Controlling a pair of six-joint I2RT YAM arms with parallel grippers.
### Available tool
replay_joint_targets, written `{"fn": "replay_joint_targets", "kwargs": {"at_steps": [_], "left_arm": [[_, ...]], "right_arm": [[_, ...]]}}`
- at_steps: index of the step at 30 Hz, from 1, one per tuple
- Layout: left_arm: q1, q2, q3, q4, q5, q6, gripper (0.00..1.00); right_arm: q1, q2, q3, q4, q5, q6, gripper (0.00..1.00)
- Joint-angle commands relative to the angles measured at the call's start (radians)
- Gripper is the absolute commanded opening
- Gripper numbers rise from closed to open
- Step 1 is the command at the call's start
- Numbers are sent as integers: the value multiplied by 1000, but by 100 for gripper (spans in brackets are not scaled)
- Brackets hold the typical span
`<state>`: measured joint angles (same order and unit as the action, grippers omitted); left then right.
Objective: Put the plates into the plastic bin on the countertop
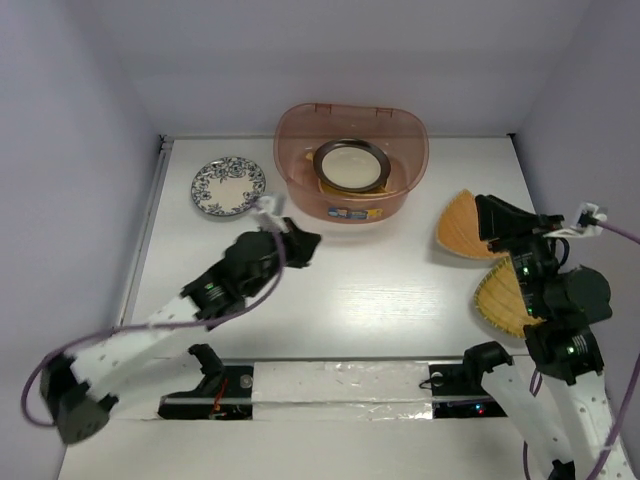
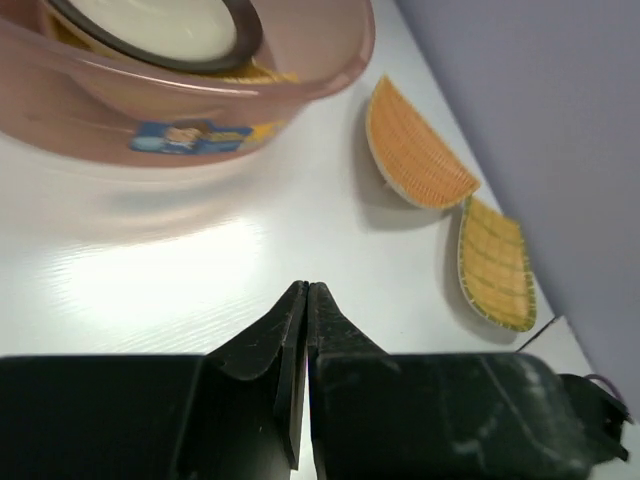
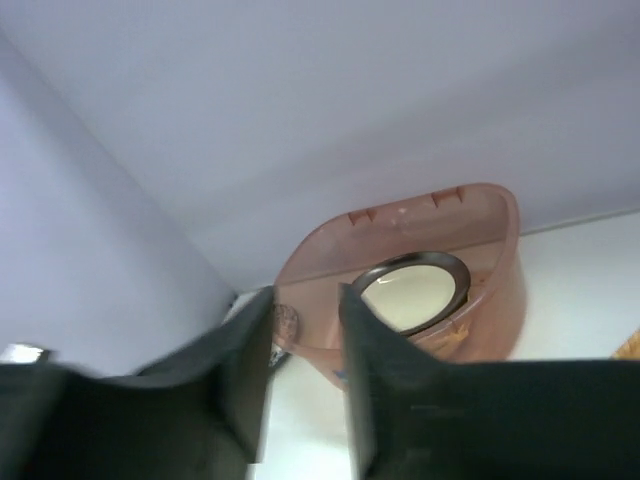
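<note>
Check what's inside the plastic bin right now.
The plastic bin holds a metallic-rimmed cream-centred plate lying flat on top. A yellow edge pokes out under it, likely another plate. Whatever else sits beneath is covered, so the count can't be told.

No text, number or brand mark can be read in any view. One label (image 2: 190,137) is carried on the front wall of the plastic bin (image 2: 80,95) — the wall turned toward the left gripper (image 2: 305,288), ahead of its fingertips and off to their left. A blue patch with pale shapes is shown on it, flanked by yellow, but the print is too blurred to be made out. From above, the same label is seen only as a small blue-and-yellow strip — no characters are resolved.
</note>
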<state>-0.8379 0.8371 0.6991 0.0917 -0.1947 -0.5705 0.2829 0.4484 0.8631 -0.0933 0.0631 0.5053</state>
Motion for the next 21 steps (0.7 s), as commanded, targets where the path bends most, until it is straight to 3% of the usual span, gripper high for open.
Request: {"fn": "replay_joint_targets", "kwargs": {"at_steps": [1,2,4,5,11,14,21], "left_arm": [[-102,250,134,108,-149,-19,0],[-146,307,192,120,-153,-22,0],[-179,450,247,169,-161,-14,4],[-202,502,310,180,-161,-11,10],[-237,861,583,180,-137,-11,37],[-248,988,695,175,-138,-25,57],[-248,1313,1028,17,-170,-68,73]], "right_arm": [[4,-68,-35,-129,66,-30,44],[4,-80,-38,-141,75,-31,60],[4,-111,-41,-172,111,-33,72],[4,-120,-42,-183,116,-33,79],[4,-168,-30,-235,57,-28,88],[4,-180,-35,-237,41,1,92],[4,-238,-35,-266,43,23,97]]}}
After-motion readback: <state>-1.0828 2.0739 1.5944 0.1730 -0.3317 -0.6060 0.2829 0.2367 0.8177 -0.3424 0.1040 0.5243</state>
